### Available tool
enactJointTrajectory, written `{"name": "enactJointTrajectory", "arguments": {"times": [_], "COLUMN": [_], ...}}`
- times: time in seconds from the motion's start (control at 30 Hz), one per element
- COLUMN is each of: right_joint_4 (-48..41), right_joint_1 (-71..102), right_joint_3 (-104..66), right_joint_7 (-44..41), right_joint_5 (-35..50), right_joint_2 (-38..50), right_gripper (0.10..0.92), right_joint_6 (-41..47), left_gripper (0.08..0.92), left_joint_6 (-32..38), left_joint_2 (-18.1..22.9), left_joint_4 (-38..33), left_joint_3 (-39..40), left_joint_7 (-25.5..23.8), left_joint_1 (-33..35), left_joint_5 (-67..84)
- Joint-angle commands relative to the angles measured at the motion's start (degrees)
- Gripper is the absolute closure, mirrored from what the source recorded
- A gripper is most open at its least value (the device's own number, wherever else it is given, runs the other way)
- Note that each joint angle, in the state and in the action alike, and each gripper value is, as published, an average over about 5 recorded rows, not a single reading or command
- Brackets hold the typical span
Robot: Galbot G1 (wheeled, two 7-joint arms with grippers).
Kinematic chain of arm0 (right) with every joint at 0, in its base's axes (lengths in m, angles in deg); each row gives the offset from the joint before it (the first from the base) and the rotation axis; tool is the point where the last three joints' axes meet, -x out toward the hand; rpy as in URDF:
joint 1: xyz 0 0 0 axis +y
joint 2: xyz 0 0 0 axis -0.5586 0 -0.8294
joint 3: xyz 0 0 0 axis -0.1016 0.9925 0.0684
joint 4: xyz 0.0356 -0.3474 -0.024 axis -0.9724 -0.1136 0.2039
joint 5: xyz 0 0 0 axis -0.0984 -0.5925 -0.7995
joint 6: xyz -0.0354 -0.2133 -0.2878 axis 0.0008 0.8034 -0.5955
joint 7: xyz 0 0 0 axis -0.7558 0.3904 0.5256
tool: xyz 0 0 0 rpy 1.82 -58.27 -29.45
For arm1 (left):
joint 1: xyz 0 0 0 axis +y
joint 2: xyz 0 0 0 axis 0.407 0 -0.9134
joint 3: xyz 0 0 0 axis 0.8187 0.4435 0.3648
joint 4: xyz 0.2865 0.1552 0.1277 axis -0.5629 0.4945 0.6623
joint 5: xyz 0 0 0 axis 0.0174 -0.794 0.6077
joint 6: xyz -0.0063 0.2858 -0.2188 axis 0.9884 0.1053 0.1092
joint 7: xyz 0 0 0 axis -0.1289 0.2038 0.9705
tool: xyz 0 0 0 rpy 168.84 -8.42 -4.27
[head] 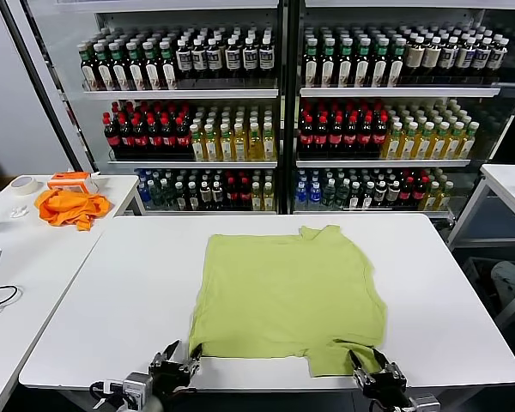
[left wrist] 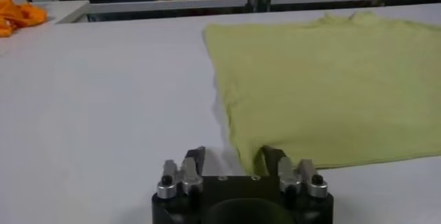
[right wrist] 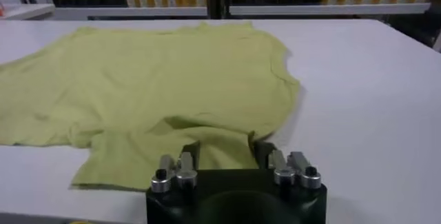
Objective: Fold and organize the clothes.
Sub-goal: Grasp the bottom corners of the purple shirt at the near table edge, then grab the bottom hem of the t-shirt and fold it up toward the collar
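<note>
Filling the upper half of the head view, two glass-fronted coolers (head: pixel 283 103) are standing side by side, each showing three shelves packed with bottles; their labels are too small to read. Below them one white table (head: pixel 463 318) is taking up the centre of the frame, and one light yellow-green T-shirt (head: pixel 283 292) is lying flat on its middle, plain side up with no print showing, the collar toward the right and a sleeve trailing to the near edge. A second white table (head: pixel 34 257) is running along the left edge, carrying one bright orange cloth (head: pixel 69 206) at upper left with one roll of tape (head: pixel 23 184) beside it. At the bottom edge both arms are reaching in low. The left gripper (head: pixel 178 360) is sitting at the shirt's lower left corner, its fingers (left wrist: pixel 195 158) spread apart with one at the hem. The right gripper (head: pixel 369 362) is sitting at the lower right, its fingers (right wrist: pixel 187 155) spread wide over the sleeve.
</note>
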Motion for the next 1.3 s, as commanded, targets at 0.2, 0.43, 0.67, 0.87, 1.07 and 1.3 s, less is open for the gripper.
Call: {"name": "enactJointTrajectory", "arguments": {"times": [0.2,0.43,0.67,0.87,1.07,1.3], "right_joint_4": [0.6,7.36,14.3,16.72,19.5,18.04], "right_joint_1": [-0.75,3.34,10.84,15.68,19.43,10.58], "right_joint_3": [0.09,-2.95,-6.03,-6.62,-7.95,-7.06], "right_joint_7": [-1.98,-1.75,-0.44,-0.56,-0.29,1.13], "right_joint_5": [1.77,2.27,3.08,0.95,0.16,3.43], "right_joint_2": [0.35,2.65,4.35,4.76,5.43,6.92], "right_gripper": [0.854,0.908,0.908,0.908,0.908,0.908], "right_joint_6": [-1.14,0.17,1.39,1.55,1.66,3.4], "left_gripper": [0.743,0.91,0.919,0.919,0.919,0.919], "left_joint_6": [3.19,3.03,2.54,2.42,2.44,4.3], "left_joint_2": [0.16,-2.19,-3.6,-4.53,-5.43,-6.13], "left_joint_4": [0.57,-3.32,-9.02,-12.07,-14.58,-11.94], "left_joint_3": [1.26,-3.45,-10.02,-12.57,-14.22,-14.4], "left_joint_7": [-1.85,-4.21,-5.09,-5.8,-6.07,-8.82], "left_joint_1": [-1.51,0.36,6.76,13.22,18.69,10.5], "left_joint_5": [-0.46,0.73,2.75,2.48,2.46,6.37]}}
